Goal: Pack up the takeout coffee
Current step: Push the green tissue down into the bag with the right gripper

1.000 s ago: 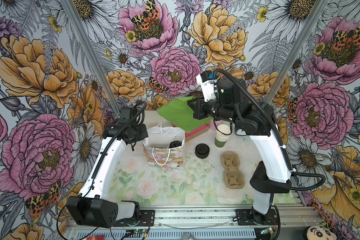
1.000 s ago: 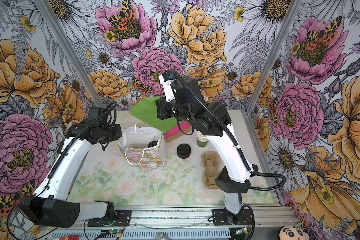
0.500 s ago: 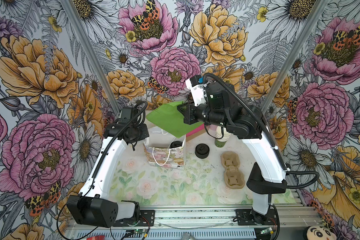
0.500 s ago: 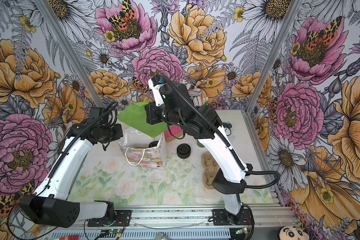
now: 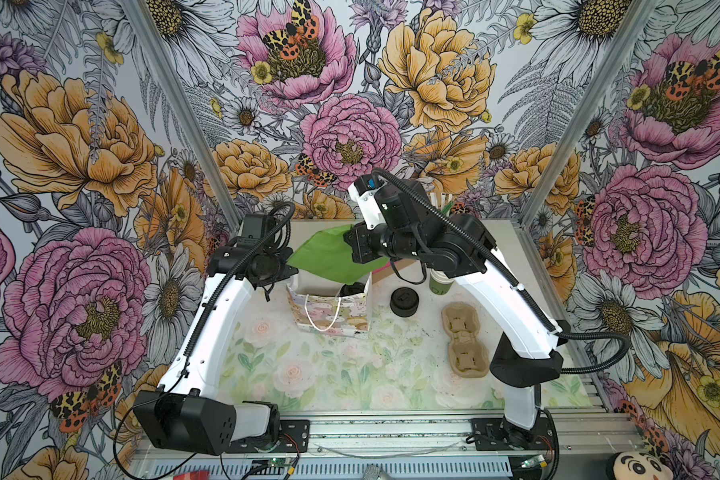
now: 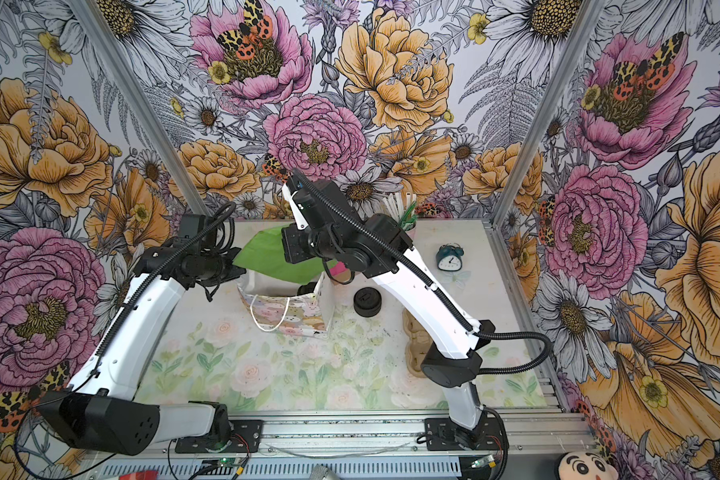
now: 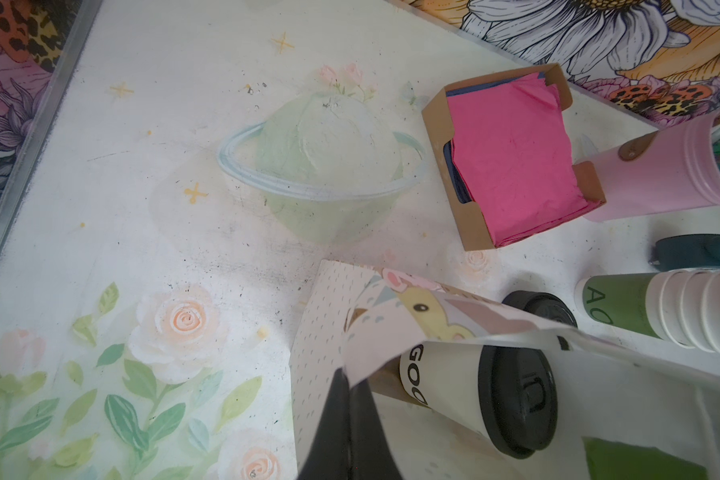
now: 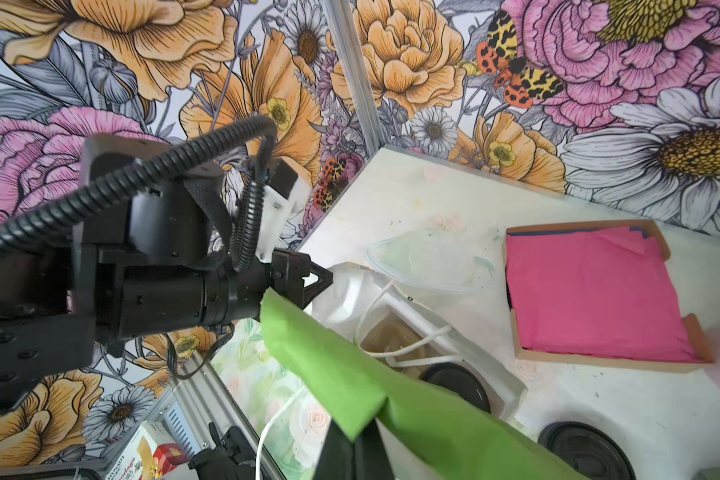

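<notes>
Flower-papered booth, pastel floral tabletop (image 5: 308,374). Right gripper (image 8: 355,444): clamped on one edge of a flat green tissue-paper sheet (image 5: 329,257). Within the last second, carried leftward off the brown cardboard tray of pink tissue (image 7: 472,226) to hang over the pastel animal-print paper gift bag (image 5: 329,316), covering much of its mouth. Left gripper (image 7: 344,395): pinched onto the bag's left rim, keeping the mouth spread. Takeout coffee (image 7: 487,395), pale paper cup with round black sip lid: already inside the bag, toward its right end. Judged stage: cup packed; sheet yet to lower and tuck in.
</notes>
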